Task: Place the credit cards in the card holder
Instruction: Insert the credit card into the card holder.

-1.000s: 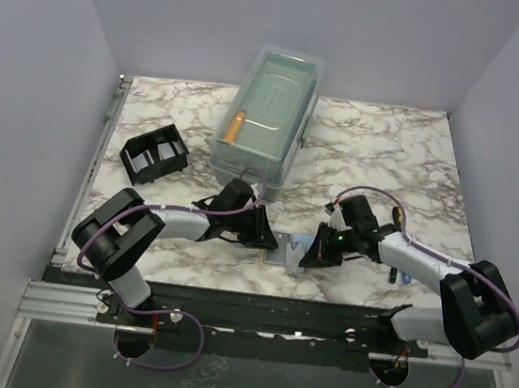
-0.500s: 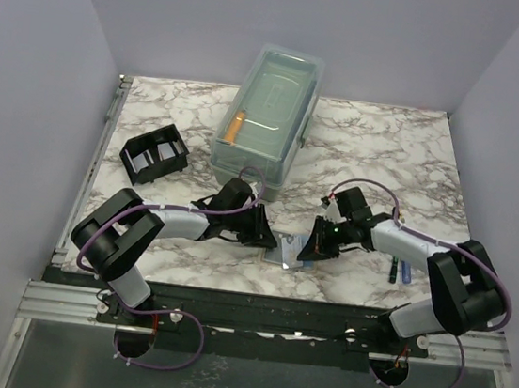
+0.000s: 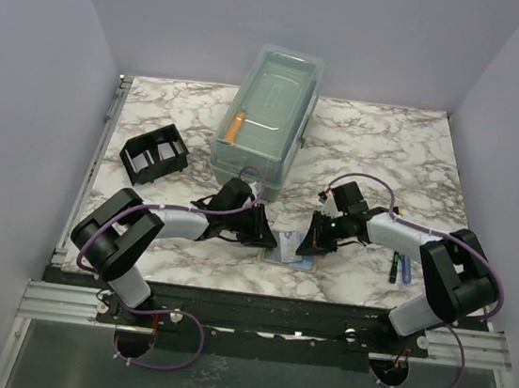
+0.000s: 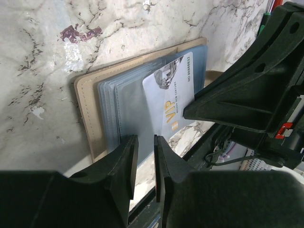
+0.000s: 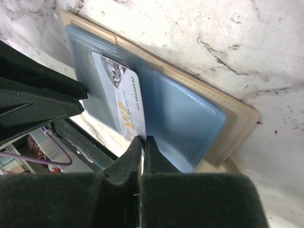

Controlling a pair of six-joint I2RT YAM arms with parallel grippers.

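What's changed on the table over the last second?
The right arm swung inward, its elbow drawing left, nudging the right fingers, pinching the white card, slightly toward the back of the table, over the tan card holder. Two pens beside it came uncovered. The left arm, black rack and clear box stayed put.

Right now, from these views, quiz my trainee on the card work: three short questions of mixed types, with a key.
1. True or false: the VIP card overlaps the tan card wallet.
2. What pinches the card's edge? A a human hand; B the right gripper; C nothing.
3. Fill in: the wallet's plastic sleeves look ___.
Key: 1 true; 2 B; 3 blue.
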